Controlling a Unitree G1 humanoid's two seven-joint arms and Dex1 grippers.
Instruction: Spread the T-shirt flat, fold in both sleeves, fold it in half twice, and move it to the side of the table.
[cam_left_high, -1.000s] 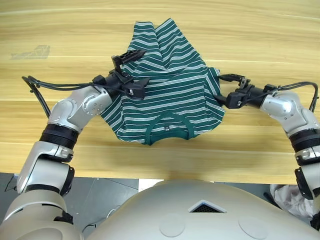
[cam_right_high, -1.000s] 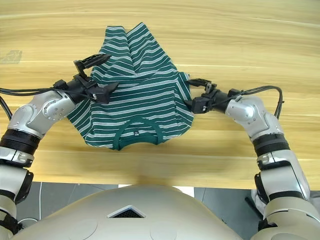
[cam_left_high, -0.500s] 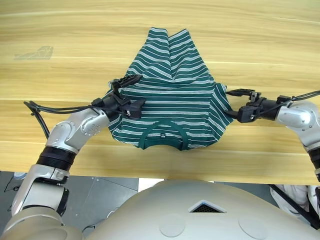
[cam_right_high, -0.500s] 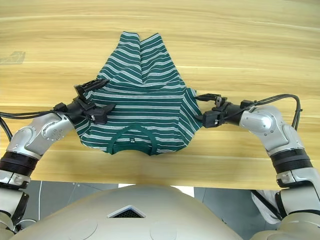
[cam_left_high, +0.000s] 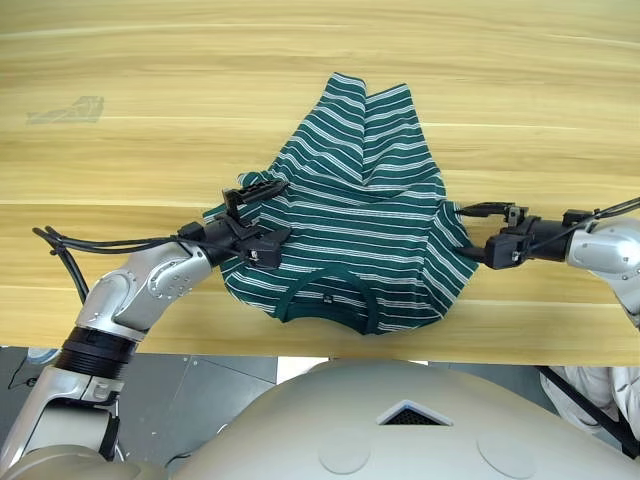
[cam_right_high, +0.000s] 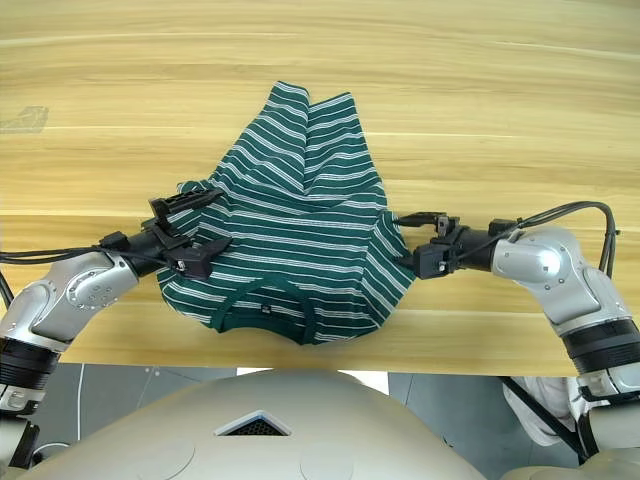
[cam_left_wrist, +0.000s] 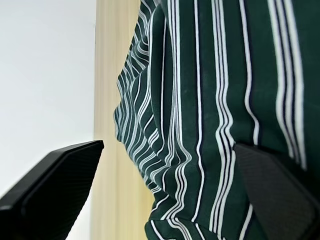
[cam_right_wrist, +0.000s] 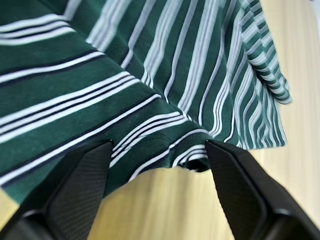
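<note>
Both stand wide: the shirt (cam_left_high: 365, 215) sits bunched between your left gripper (cam_left_high: 287, 209) and right gripper (cam_left_high: 461, 229), its long axis running forward, away from both.

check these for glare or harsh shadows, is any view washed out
Left eye view: even light, no harsh shadows; the T-shirt casts only a soft shadow on the table. Left wrist view: the area past the table's edge is washed out to white. Right wrist view: a faint shadow sits under the hem, no glare.
</note>
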